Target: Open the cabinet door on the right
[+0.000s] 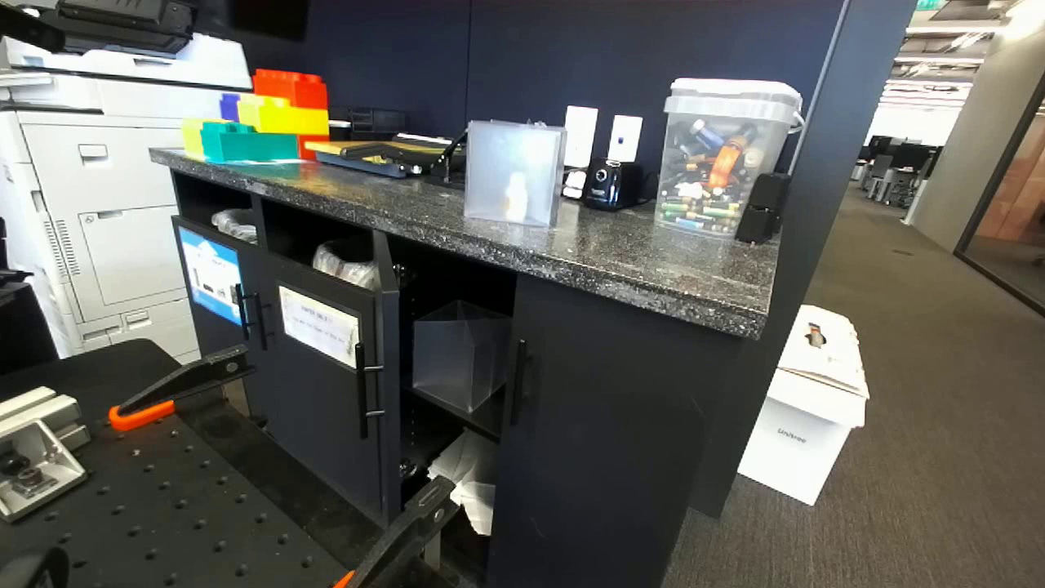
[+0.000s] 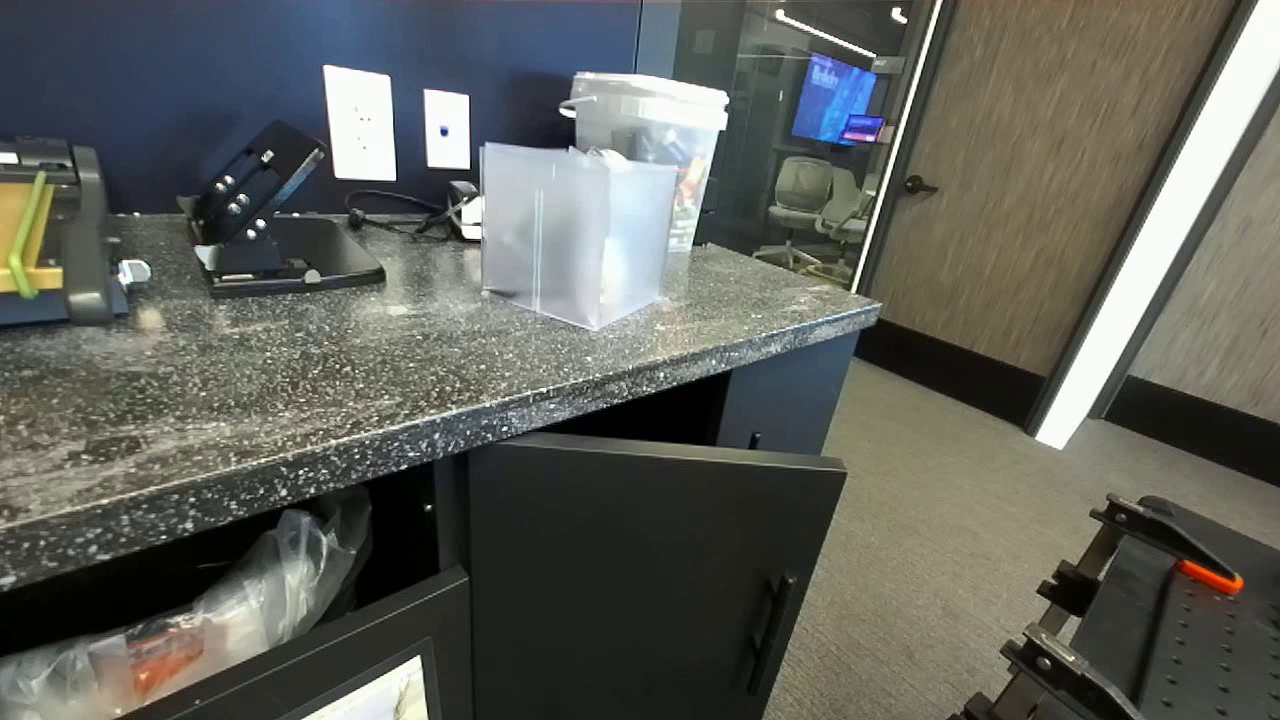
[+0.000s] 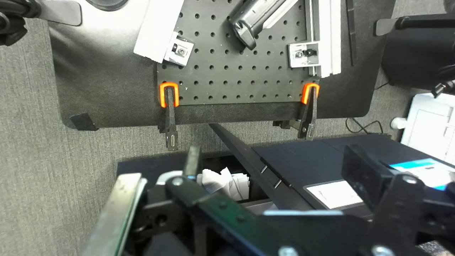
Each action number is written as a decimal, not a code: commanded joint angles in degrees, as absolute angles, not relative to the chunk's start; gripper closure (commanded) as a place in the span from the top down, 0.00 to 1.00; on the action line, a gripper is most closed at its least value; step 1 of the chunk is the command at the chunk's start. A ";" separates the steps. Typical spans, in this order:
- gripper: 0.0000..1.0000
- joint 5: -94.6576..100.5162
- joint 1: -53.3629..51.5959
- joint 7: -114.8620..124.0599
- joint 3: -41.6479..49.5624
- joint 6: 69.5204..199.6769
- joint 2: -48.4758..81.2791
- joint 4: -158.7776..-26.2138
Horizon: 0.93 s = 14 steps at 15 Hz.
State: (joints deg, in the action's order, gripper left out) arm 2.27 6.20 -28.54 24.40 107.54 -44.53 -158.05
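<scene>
Black speckled countertop [image 2: 380, 370] runs over the cabinet row; our target sits under its right end. Facing it is the pegboard-topped table [image 3: 233, 75], with a strip of carpet [image 3: 71, 153] between them in the wrist view.

Target as we read the task: the plain right-hand cabinet door [image 1: 604, 433], last in the row, no label. It sits flush under the countertop, so we call it closed: no swing done, all of it left. Just left of it, its plain neighbour leaf [image 2: 640, 570] stands well out, hinged beside the paper-labelled door [image 1: 318, 425], and the compartment [image 1: 461, 282] between the two plain panels is exposed, frosted plastic box [image 1: 457, 355] on its shelf. If that leaf was the one meant, we'd call the job done; "on the right" tips us to the closed one.

Arm pose: no link we can identify shows in the exterior views. Wrist view looks down, table at top, cabinet fronts at bottom, Robotiq gripper [image 3: 272, 161] across the lower part. We judge it high and off the doors, a standby pose, not a grasp.

Left to do: get to the black bar handle [image 1: 518, 384] on the target's compartment-side edge, catch it, pull. No contact on it that we can see.

Fingers [image 3: 366, 174] look wide apart, nothing held; blur there, so we can't say if that's full travel.
</scene>
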 commanded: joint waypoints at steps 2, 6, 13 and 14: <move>1.00 0.36 4.82 -27.25 21.40 111.97 -39.65 -155.21; 1.00 -0.73 1.99 -24.31 17.70 124.30 -31.96 -153.16; 1.00 -14.55 -6.35 -26.42 16.24 150.69 -13.11 -153.28; 1.00 -17.84 -7.76 -27.87 16.30 154.43 -10.16 -153.10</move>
